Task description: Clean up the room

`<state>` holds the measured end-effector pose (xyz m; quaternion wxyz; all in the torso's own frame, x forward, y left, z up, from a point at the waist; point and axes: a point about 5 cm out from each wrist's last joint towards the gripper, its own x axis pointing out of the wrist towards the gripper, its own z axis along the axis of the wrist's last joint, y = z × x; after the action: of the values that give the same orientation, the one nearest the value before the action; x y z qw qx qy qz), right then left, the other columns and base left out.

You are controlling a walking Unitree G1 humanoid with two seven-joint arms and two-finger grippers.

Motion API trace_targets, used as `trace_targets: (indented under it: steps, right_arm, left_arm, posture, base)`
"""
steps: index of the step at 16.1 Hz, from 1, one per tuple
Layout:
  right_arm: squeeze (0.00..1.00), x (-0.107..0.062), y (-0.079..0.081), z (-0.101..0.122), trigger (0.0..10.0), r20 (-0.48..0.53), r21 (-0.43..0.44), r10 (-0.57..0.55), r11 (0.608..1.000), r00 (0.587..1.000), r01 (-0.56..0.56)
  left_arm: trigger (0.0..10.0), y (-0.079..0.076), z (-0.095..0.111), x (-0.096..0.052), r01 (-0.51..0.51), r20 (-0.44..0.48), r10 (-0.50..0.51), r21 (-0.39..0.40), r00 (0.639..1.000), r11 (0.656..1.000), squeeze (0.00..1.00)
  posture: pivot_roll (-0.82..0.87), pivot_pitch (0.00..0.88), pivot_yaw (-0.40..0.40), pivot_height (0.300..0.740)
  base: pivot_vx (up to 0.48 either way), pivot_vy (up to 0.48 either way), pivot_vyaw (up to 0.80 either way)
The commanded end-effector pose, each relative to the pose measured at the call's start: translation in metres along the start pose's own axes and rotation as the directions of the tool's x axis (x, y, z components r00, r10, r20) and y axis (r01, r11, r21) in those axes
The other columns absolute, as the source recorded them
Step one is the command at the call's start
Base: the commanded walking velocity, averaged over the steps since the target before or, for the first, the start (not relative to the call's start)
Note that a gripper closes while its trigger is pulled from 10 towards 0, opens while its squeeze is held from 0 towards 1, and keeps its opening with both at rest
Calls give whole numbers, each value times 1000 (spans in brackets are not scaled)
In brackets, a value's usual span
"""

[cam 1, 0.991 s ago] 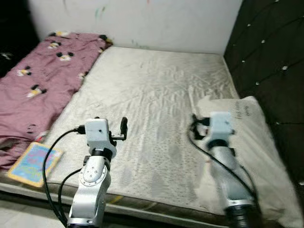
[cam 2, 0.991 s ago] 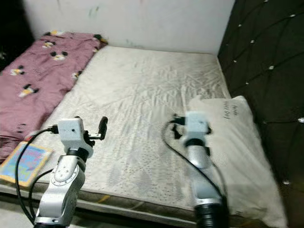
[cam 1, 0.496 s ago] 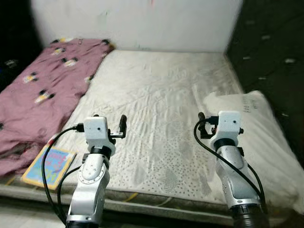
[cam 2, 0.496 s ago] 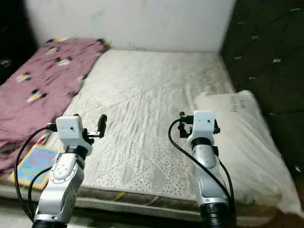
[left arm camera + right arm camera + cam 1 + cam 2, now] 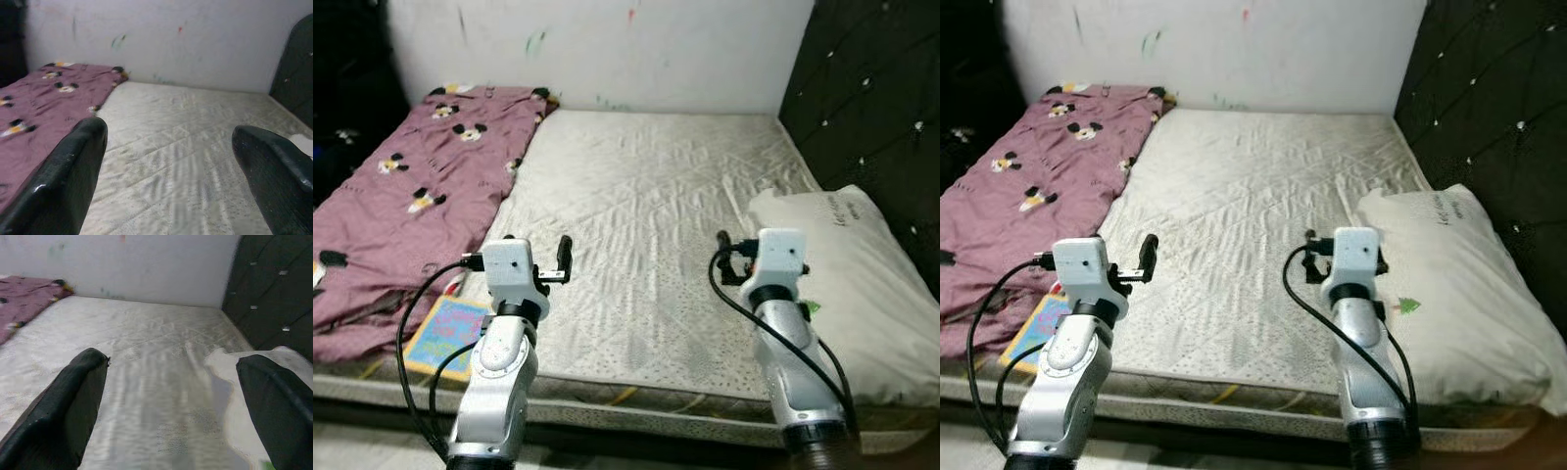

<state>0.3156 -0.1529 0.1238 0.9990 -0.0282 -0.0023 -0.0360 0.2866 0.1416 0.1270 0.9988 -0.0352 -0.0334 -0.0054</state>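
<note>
Bed seen from its side, both arms raised over the near edge. Your left gripper (image 5: 166,161) and your right gripper (image 5: 171,401) each hang above the bare mattress (image 5: 656,196) with their jaws wide apart and nothing between them.

Things likely to need tidying, as a judgement from the task:

- Blanket (image 5: 401,196), maroon with cartoon prints, lies crumpled along the left side of the bed. Its long axis runs from the near edge toward the wall (image 5: 607,49). It sits to the left of your left gripper, so the left arm is the nearer one.
- Book (image 5: 445,333), brightly coloured, lies flat at the near left corner, just beside the blanket's hem. It is below and to the left of your left gripper, nearer to you than the fingers reach.
- Pillow (image 5: 842,274), white, lies on the right side against the dark headboard (image 5: 871,98). Its long axis runs near to far. It is just to the right of your right gripper, so the right arm is nearer.

No bin, box or basket can be made out.
</note>
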Motion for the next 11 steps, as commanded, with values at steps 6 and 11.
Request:
trace_targets:
  steps: [6,11]
  right_arm:
    - [0,-2,4,3,10000,7,13,15,1000,1000,-15]
    - [0,-1,5,3,10000,-1,12,17,1000,1000,-17]
  left_arm:
    - [10000,12,2,5,-33,10,33,22,999,999,0]
    - [10000,5,0,3,-18,4,18,8,1000,1000,0]
  posture:
    - [21,0,33,740]
    - [22,0,31,740]
  base:
    - [0,417,0]
    - [0,480,0]
